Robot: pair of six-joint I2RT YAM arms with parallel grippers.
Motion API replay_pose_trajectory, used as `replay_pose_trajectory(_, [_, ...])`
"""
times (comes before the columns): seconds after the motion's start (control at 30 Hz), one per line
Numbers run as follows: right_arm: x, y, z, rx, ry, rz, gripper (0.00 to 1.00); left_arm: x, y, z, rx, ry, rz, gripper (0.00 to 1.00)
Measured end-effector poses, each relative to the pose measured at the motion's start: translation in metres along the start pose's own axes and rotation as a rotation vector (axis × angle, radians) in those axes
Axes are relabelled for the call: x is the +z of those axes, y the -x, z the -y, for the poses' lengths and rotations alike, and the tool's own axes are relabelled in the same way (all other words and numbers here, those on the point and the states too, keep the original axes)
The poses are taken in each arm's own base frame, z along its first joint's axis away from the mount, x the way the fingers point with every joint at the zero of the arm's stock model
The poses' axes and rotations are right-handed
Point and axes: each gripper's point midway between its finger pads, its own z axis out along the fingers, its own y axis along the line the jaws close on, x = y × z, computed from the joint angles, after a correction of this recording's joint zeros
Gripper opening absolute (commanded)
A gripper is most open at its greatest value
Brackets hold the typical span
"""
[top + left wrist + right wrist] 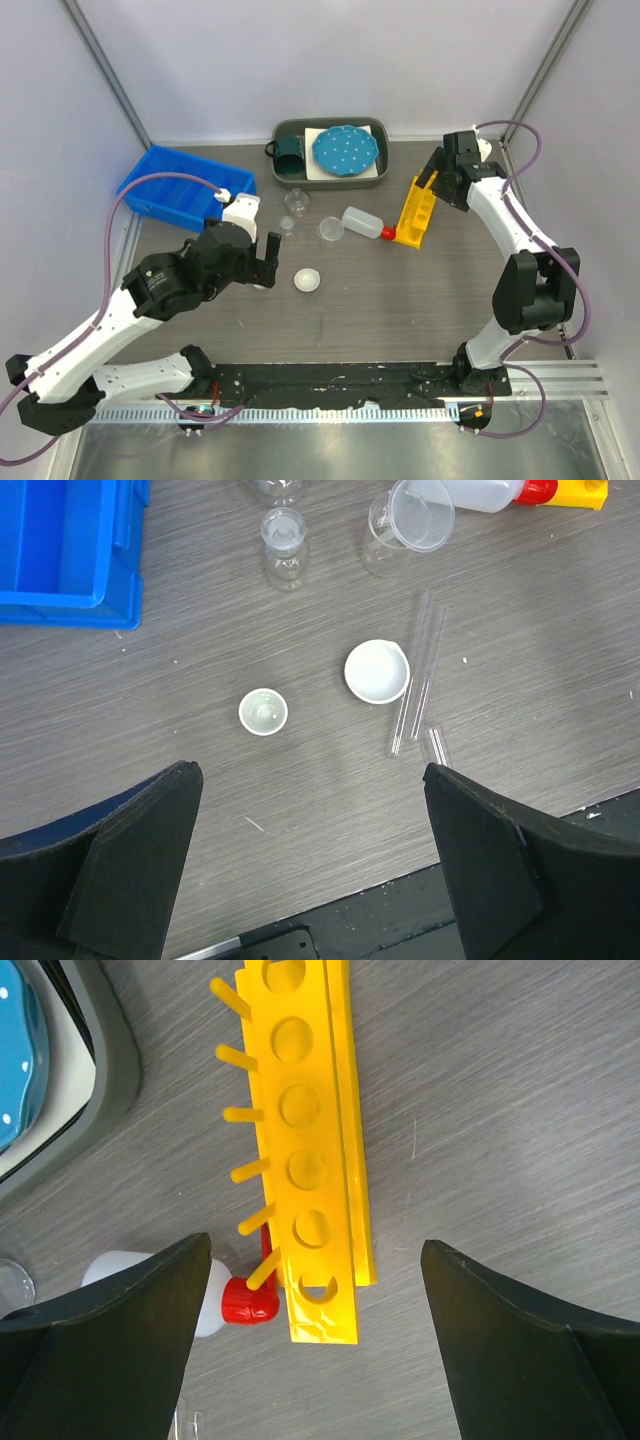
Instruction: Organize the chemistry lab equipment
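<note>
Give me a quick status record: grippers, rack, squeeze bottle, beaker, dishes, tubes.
left gripper: open, empty, near the white dish and smaller dish
right gripper: open, empty, over the yellow test-tube rack
squeeze bottle: lying down, red nozzle beside the rack's near end
beaker: upright
glass tubes: loose on the table, beside the white dish

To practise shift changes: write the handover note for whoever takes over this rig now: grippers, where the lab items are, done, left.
Left gripper open, empty, near the two small dishes.
Right gripper open, empty, over the yellow rack.
Squeeze bottle lies on its side beside the rack; beaker, flask, glass tubes loose on the table.
Done: nothing visibly put away. Left: everything.
</note>
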Motion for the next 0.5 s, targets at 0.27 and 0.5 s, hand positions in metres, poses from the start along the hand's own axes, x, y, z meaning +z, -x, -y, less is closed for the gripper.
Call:
replay_pose_trajectory(0.27, [0.022, -0.004, -0.007, -0.020, -0.014, -0.031, 0.90, -0.003, -0.006, -0.005, -0.016, 0.005, -0.001, 0.98])
replay_pose_trajectory(0.5, [0.049, -0.025, -0.005, -0.072, -0.062, -0.095, 0.84, -0.012, -0.007, -0.010, -0.038, -0.005, 0.020, 0.98])
